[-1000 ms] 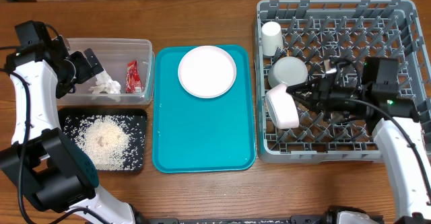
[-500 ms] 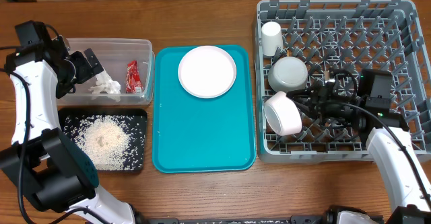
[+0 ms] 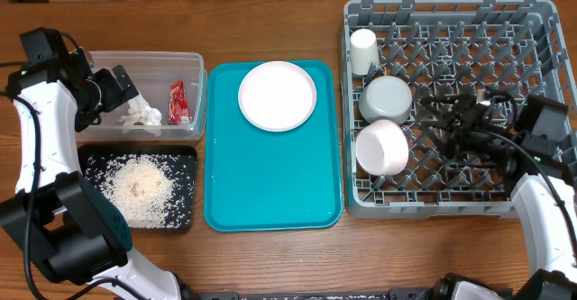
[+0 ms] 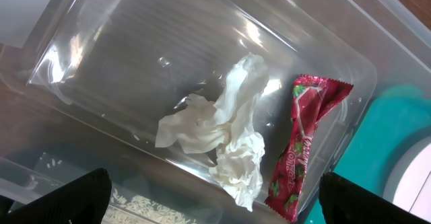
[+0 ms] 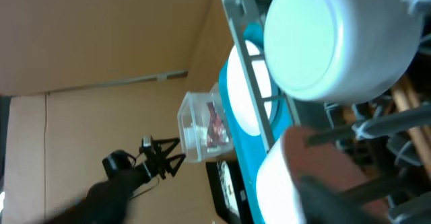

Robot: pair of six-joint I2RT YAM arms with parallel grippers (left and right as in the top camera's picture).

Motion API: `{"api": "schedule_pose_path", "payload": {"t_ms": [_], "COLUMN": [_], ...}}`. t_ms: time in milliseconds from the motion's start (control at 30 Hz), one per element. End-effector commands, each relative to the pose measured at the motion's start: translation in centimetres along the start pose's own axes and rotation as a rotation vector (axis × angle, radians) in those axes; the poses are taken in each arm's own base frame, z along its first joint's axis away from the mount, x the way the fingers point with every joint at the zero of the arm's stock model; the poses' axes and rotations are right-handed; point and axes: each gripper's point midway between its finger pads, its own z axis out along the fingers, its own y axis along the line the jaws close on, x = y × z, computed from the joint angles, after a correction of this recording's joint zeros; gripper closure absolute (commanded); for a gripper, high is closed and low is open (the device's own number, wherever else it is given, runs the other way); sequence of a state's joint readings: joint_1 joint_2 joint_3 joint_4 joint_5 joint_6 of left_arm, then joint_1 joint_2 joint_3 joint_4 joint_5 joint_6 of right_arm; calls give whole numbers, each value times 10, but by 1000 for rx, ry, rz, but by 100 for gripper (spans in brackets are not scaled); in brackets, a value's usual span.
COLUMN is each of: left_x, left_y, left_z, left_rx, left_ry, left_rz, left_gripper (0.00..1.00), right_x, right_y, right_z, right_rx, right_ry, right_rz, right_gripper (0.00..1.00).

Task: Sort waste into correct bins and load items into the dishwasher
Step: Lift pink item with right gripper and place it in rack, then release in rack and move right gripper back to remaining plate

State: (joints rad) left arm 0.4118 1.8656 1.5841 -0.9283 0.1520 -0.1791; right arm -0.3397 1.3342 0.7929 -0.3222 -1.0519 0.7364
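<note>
The left gripper [image 3: 117, 86] hangs spread wide over the tissue [image 3: 141, 115] in the tub [image 3: 144, 57]. The right gripper [image 3: 448, 120] sits at 3 o'clock of the pinkish bowl [image 3: 380, 147], and its fingers are parted.

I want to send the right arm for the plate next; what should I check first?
1. Right gripper clear of pink bowl: ok, apart from it.
2. Right gripper open: ok, still opening.
3. Pink bowl seated in rack: ok, beside grey bowl.
4. Plate reachable: ok, alone on teal tray.
5. Left gripper out of the way: ok, open over tub.
</note>
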Motion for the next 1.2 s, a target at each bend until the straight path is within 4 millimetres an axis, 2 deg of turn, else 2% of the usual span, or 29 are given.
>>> {"api": "schedule_pose_path", "payload": {"t_ms": [0, 167, 333, 400, 567, 667, 800, 867, 933, 1033, 1167], "left_x": [-7, -7, -7, -7, -7, -7, -7, -7, -7, -7, -7], "left_y": [-9, -9, -9, -9, -9, -9, -9, -9, -9, -9, -9], "left_z": [-16, -16, -16, -16, -16, -16, -16, -16, -16, -16, -16], "left_rx": [7, 6, 7, 7, 7, 6, 7, 7, 7, 7, 7], "left_ry": [-44, -44, -44, -44, -44, -45, -44, -44, -44, -44, -44], "left_rz": [38, 38, 38, 38, 38, 38, 38, 38, 38, 38, 38], "left_gripper": [0, 0, 0, 0, 0, 0, 0, 0, 0, 0, 0], "right_x": [-3, -9, -14, -16, -20, -19, -18, -8, 11, 50, 95], "right_y": [-3, -5, 1, 9, 49, 60, 69, 84, 101, 119, 115], "right_z": [-1, -2, -2, -2, 1, 7, 13, 19, 33, 62, 102], "right_rx": [16, 35, 19, 11, 11, 137, 454, 553, 566, 538, 572], "right_ry": [-24, -52, -69, -73, -70, -93, -203, -243, -229, -170, -112], "right_rz": [-39, -81, -107, -129, -244, -303, -465, -574, -696, -874, -1018], "right_gripper": [0, 0, 0, 0, 1, 1, 1, 1, 1, 1, 0]}}
